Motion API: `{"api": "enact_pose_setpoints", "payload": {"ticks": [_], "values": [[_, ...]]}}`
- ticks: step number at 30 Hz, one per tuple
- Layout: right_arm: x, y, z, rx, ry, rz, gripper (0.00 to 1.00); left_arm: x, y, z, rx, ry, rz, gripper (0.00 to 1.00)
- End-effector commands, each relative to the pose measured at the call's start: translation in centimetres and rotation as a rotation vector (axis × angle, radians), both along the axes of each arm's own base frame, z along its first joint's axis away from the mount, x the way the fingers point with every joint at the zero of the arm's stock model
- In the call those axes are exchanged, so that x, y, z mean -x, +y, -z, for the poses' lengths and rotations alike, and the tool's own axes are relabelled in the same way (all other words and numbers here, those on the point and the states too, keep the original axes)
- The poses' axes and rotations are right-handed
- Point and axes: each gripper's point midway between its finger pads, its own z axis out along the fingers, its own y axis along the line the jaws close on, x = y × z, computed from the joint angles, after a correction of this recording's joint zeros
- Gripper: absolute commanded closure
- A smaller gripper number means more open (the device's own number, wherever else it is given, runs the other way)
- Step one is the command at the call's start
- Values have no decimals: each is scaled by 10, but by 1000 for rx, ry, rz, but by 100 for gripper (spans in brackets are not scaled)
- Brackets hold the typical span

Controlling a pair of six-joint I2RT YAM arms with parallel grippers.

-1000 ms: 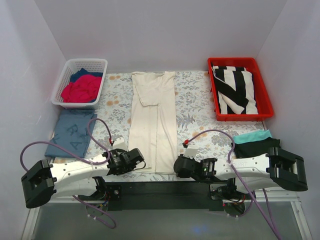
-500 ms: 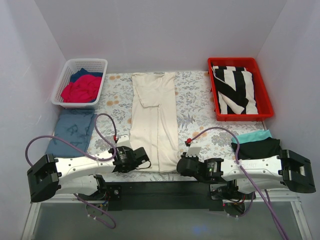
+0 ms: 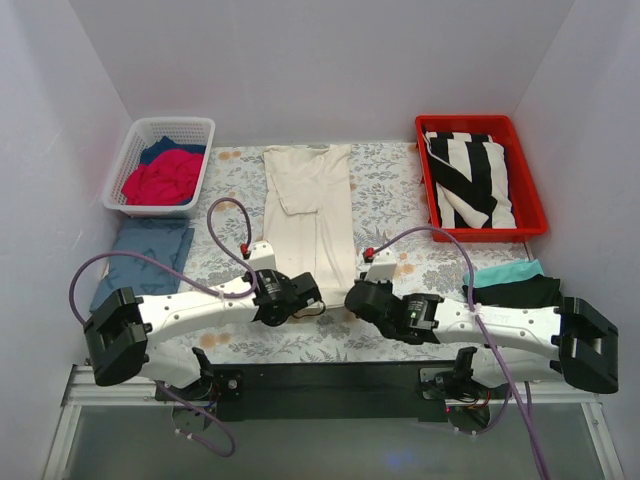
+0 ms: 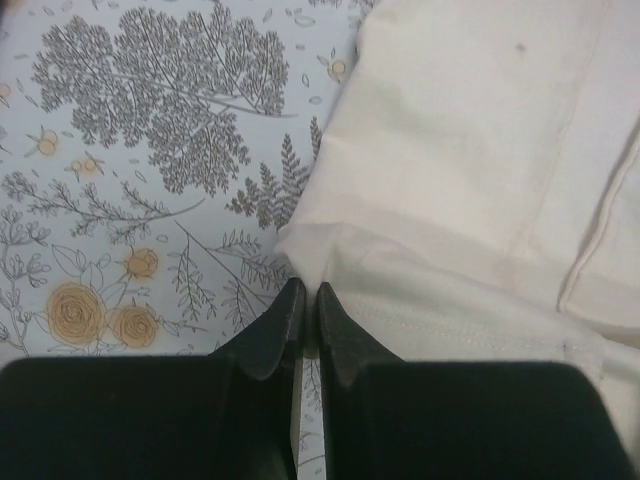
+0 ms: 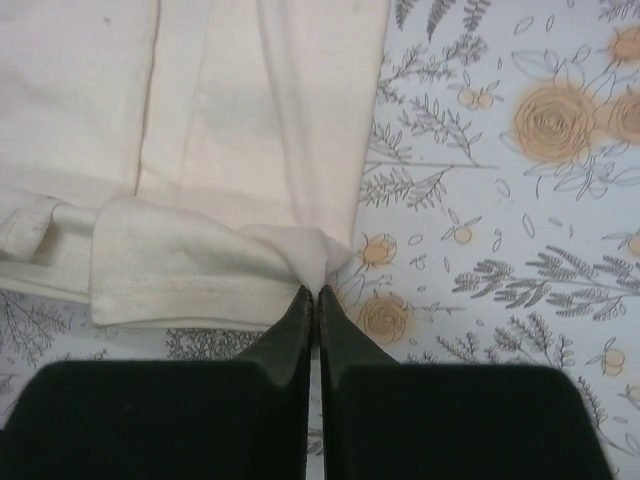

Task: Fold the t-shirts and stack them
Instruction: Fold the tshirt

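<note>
Cream cloth is caught between my fingertips on both sides. My left gripper (image 4: pixel 303 292) has its dark jaws pressed almost together on the near left corner of the cream t-shirt (image 4: pixel 470 150), where the hem bunches into a small peak right at the tips. My right gripper (image 5: pixel 311 292) is squeezed just as narrowly on the near right corner, with a little knot of fabric puckered above the jaws and the stitched hem curling over to the left of it. Between my two wrists the shirt's near edge is lifted and doubled over on itself. The rest of the garment runs away from me as a long narrow strip down the middle of the floral covering (image 3: pixel 390 200), its neck end at the far side. Both of my arms reach in low from the near edge and meet at that hem, nearly nose to nose. Out to the left a blue-grey shirt (image 3: pixel 150 250) lies flat on the covering. Beyond it, in the far left corner, a white basket (image 3: pixel 172 122) holds a pink-red shirt (image 3: pixel 160 178) on top of a navy shirt (image 3: pixel 170 150). On the right, close to my right arm, a teal shirt (image 3: pixel 500 273) rests against a black shirt (image 3: pixel 520 292). In the far right corner a red tray (image 3: pixel 424 190) carries a black-and-white striped cloth (image 3: pixel 470 180).
</note>
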Motion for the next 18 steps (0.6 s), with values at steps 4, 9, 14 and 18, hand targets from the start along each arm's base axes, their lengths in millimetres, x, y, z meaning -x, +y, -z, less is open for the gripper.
{"api": "enact_pose_setpoints", "payload": {"ticks": [4,9,14,18], "values": [[-64,10,-46,46,-168,-15,99,-70,0,-40,225,-362,-438,100],[-107,17,-57,54,-201,-17,99,-130,-16,-47,291,-393,-398,100],[-147,23,-50,75,-203,-30,99,-185,-19,-45,301,-380,-361,100],[-174,30,-47,71,-210,-42,99,-218,-21,-25,270,-333,-343,100]]}}
